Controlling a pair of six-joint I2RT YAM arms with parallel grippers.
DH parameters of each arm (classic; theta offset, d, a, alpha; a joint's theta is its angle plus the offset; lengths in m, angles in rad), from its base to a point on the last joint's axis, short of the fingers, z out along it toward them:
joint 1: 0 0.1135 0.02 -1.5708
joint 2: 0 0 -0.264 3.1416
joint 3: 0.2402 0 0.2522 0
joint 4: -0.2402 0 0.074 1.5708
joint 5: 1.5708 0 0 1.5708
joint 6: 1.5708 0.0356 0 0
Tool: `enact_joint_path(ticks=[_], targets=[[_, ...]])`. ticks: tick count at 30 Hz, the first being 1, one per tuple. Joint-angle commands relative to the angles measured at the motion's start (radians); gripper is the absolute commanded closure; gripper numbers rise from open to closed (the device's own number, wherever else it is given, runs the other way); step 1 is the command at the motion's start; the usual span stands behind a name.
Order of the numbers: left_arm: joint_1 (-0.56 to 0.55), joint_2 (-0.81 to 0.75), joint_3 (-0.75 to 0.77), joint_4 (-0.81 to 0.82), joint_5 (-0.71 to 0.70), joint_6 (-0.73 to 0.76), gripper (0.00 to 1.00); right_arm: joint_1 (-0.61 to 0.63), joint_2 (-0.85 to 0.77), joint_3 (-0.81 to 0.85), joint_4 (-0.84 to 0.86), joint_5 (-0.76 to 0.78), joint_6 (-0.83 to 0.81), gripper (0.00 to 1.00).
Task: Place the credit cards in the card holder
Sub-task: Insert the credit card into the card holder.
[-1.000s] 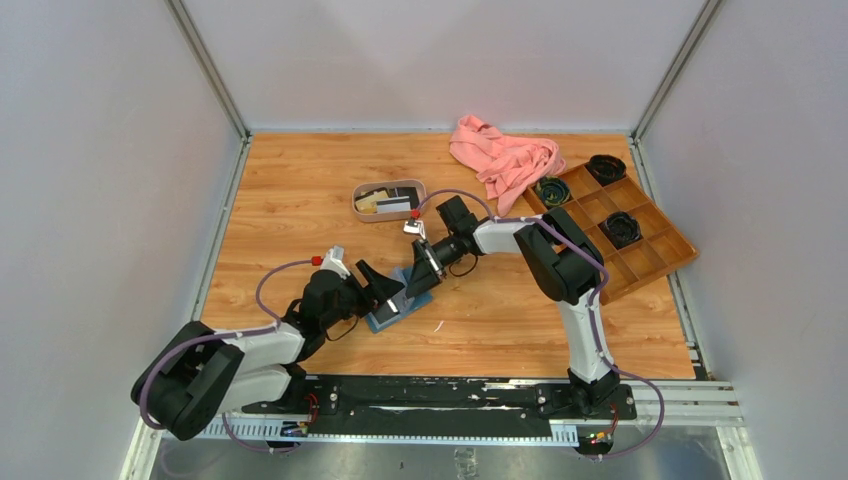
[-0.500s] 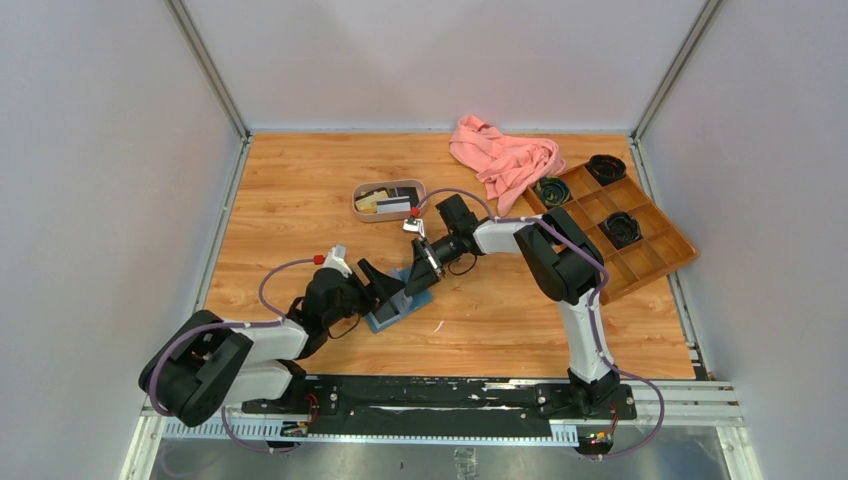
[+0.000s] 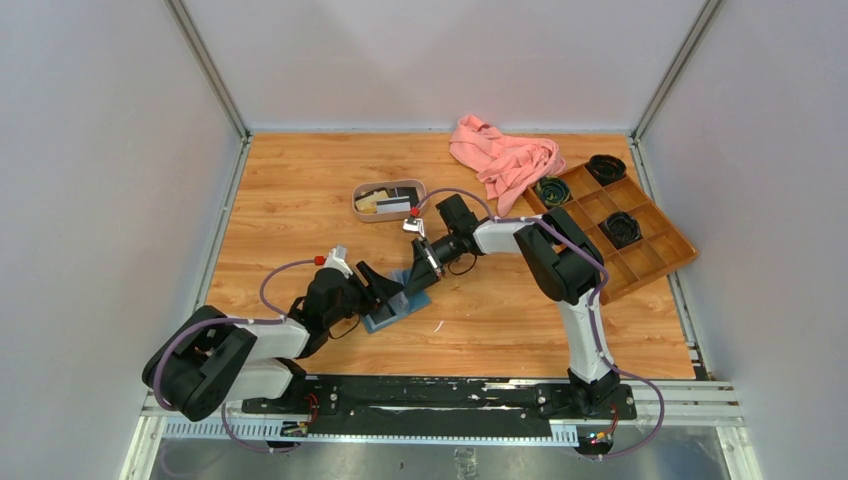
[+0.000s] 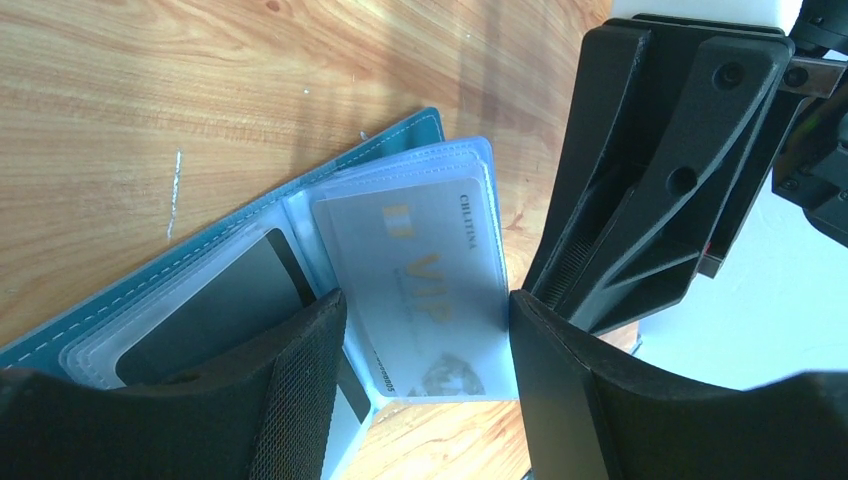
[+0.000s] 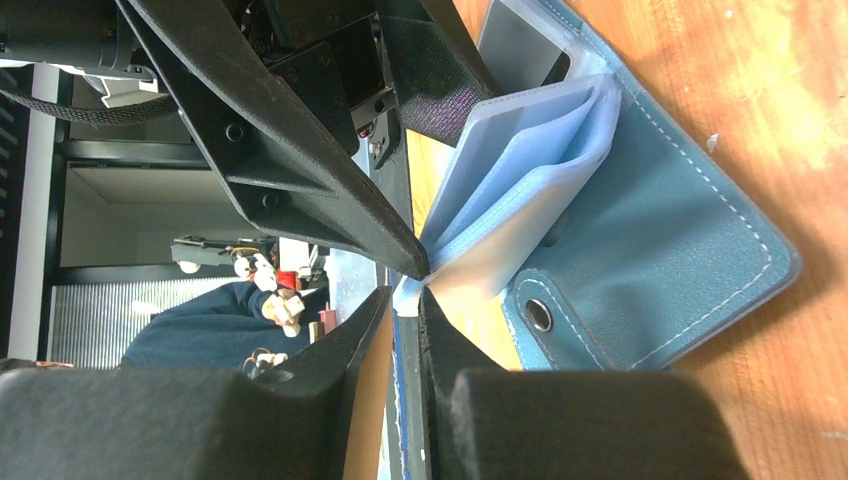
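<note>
The teal-blue card holder lies open on the table, its clear sleeves fanned up. My left gripper is closed across the short width of a white-grey VIP card, which lies partly in a sleeve. A black card sits in the neighbouring sleeve. My right gripper is shut on the corner of a clear sleeve and holds it up; the snap button is beside it. In the top view both grippers, left and right, meet over the holder. More cards lie in the oval tray.
The oval tray stands just behind the grippers. A pink cloth lies at the back right. A brown compartmented wooden box with dark round things sits at the right edge. Walls enclose the table on three sides.
The left arm's rear links have shifted slightly to the right. Both grippers, the card and the holder stay where they were.
</note>
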Motion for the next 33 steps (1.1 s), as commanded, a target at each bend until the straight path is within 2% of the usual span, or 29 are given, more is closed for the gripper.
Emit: enact_joint_path(ticks=[1,4,8,13,15,27,33], targets=[[0.005,-0.01,-0.023,-0.03,-0.02,0.016,0.38,0.016,0.012,-0.015,-0.008,0.01,-0.011,0.79],[0.009,-0.031,-0.034,-0.031,-0.019,0.015,0.38,0.016,0.008,-0.008,-0.066,0.059,-0.064,0.75],[0.014,-0.049,-0.046,-0.031,-0.015,0.015,0.39,0.015,-0.004,0.022,-0.182,0.109,-0.163,0.62],[0.018,-0.047,-0.046,-0.031,-0.011,0.017,0.39,0.023,-0.055,0.015,-0.193,0.083,-0.229,0.44],[0.017,-0.046,-0.044,-0.031,-0.007,0.018,0.39,0.033,-0.075,0.009,-0.203,0.095,-0.263,0.4],[0.025,-0.053,-0.046,-0.031,0.004,0.02,0.39,0.087,-0.068,0.053,-0.307,0.32,-0.312,0.35],[0.029,-0.047,-0.043,-0.031,0.013,0.024,0.39,0.087,-0.074,0.053,-0.323,0.365,-0.335,0.4]])
